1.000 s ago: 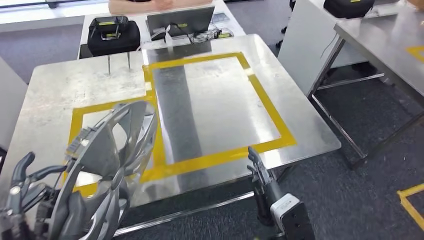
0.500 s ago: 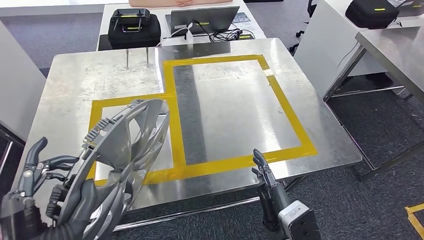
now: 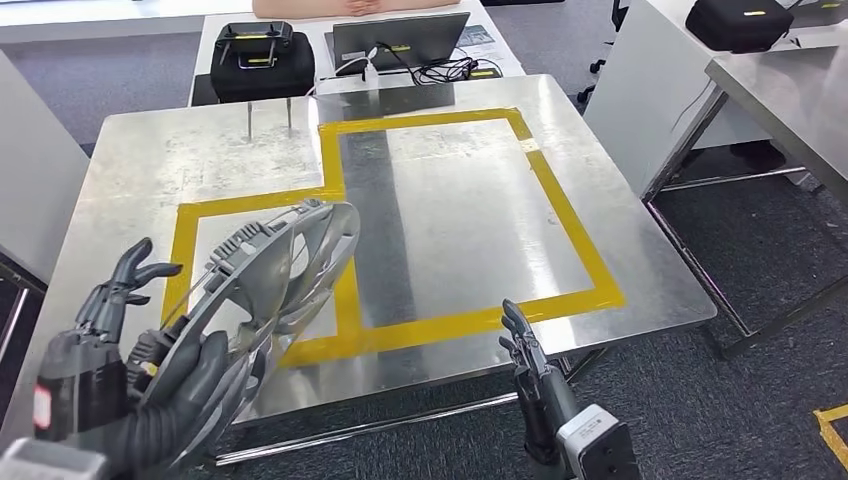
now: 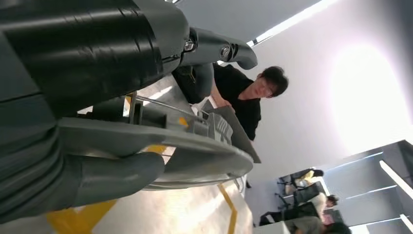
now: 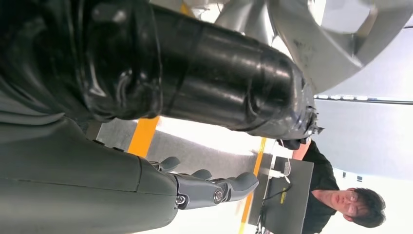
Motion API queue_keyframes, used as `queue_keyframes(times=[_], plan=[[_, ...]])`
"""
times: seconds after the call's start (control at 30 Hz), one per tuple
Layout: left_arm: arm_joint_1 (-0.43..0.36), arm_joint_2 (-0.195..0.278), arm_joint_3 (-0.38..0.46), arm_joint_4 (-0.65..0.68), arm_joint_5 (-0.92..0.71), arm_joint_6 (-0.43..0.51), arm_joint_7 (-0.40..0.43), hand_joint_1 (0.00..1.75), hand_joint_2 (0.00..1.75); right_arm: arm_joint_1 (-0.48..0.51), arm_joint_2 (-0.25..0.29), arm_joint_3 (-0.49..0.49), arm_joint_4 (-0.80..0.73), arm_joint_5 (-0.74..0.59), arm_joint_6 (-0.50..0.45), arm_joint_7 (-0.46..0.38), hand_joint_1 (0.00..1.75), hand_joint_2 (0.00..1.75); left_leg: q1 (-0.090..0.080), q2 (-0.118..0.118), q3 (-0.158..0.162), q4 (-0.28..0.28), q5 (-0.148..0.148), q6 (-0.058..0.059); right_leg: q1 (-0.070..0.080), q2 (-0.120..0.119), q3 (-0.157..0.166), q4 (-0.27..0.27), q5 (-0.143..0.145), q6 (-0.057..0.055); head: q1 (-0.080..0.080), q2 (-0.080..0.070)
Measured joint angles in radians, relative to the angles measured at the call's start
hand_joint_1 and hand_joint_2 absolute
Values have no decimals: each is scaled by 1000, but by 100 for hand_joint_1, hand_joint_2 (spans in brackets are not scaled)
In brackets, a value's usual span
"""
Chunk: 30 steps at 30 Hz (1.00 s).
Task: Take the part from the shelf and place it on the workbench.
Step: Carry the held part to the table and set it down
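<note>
Part: a grey spoked wheel cover (image 3: 268,290), tilted on edge above the near left corner of the table (image 3: 460,215), over the smaller yellow-taped square (image 3: 185,225).
Left robot hand (image 3: 150,375): gripped the lower rim of the part, thick thumb across one face, darker fingers (image 3: 125,285) spread behind the other; the left wrist view showed the rim (image 4: 195,156) clamped between thumb and palm.
Right robot hand (image 3: 525,350): held nothing, fingers straight and close together, pointing up just off the table's near edge.
Table: bare steel, marked with a large yellow tape rectangle (image 3: 570,230).
Beyond the table: a black case (image 3: 262,62) and a laptop (image 3: 400,40) on a further white table; a person in a black shirt (image 5: 341,200) sat behind the laptop.
</note>
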State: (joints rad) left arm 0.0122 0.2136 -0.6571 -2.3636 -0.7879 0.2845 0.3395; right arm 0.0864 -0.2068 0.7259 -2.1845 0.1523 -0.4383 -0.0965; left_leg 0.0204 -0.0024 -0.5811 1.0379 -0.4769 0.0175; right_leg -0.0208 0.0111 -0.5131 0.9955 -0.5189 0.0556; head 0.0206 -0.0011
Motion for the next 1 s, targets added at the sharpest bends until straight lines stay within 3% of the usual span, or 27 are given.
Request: queue_keyframes(times=[0.03,0.2,0.47,0.7,1.0], plan=[[-19,-7,4,12,-15,-35,20,174,175,1,0,0,2,-1,3,-2,0,0,0,0,0,-1,1,0,0,0,0,0,0,0,-1,0],[-137,-31,9,87,-89,-201,102,175,175,2,0,0,7,-1,17,-5,0,0,0,0,4,-4,2,-1,0,0,2,0,0,0,-2,0],[-302,-74,-23,237,-178,-362,146,175,175,-3,3,1,9,6,43,-7,0,0,-1,0,12,-8,4,-2,0,1,6,0,2,-1,-6,0],[-393,-112,-84,409,-209,-420,144,175,175,-4,8,6,3,31,52,-7,0,0,-1,2,15,-12,7,-5,0,3,6,0,4,-4,-9,0],[-427,-135,-124,532,-218,-426,139,175,175,-3,8,8,-4,41,53,-5,0,0,-1,2,15,-15,8,-6,0,3,5,0,4,-5,-12,0]])
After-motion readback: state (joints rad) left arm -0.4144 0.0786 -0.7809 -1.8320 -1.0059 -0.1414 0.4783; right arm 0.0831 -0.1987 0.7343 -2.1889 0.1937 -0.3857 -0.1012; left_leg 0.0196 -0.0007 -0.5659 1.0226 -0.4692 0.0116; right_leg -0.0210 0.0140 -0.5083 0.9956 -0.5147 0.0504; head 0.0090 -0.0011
